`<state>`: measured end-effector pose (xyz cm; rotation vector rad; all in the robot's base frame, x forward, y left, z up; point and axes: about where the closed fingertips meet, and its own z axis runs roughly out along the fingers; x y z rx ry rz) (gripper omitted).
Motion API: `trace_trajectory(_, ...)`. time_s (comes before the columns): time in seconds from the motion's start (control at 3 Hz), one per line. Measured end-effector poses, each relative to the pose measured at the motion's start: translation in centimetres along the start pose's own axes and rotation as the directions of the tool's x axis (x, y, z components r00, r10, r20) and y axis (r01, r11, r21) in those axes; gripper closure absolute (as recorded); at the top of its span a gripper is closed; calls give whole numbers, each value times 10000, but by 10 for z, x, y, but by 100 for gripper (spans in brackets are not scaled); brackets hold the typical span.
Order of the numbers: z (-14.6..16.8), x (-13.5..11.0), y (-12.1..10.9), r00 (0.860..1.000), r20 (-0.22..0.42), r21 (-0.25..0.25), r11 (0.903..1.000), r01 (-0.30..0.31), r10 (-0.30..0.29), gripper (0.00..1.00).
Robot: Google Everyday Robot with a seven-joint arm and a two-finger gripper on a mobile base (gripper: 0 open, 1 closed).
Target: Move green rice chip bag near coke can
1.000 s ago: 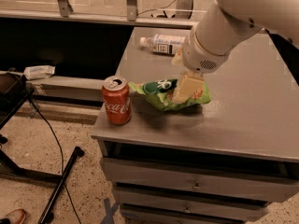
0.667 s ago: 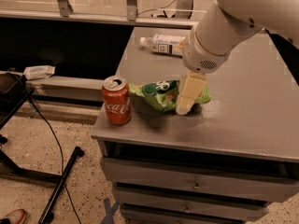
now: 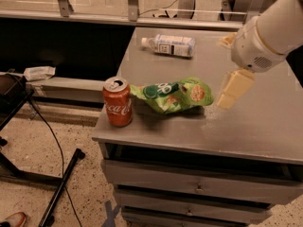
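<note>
One pale cream two-finger gripper (image 3: 233,90) hangs from the bulky white arm (image 3: 267,34) over the right part of the grey metal cabinet top (image 3: 255,126), just beside the right end of the crinkled bright green rice chip bag (image 3: 173,96) and apart from it, holding nothing; it is spread wide open. The bag lies flat near the front left of the top, its dark round logo and pictured crackers facing up, and its left tip reaches the upright red-orange coke can (image 3: 118,101) at the front left corner, touching it or all but; which, I cannot say. By that lie the task looks as good as done. The bag should handle as light, soft and slippery: thin film that crumples and slides under pressure, with brittle crackers inside that a hard squeeze would crush. The best hold, I judge, is a raised fold or the crimped right end, pinched gently from above. Farther back a clear plastic bottle with a white label (image 3: 169,45) lies on its side, well apart from both
</note>
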<state>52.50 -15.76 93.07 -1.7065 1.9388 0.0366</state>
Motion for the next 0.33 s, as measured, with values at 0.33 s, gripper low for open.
trace_trajectory(0.33, -8, 9, 0, 9998, 20, 109, 9997, -207, 207, 0)
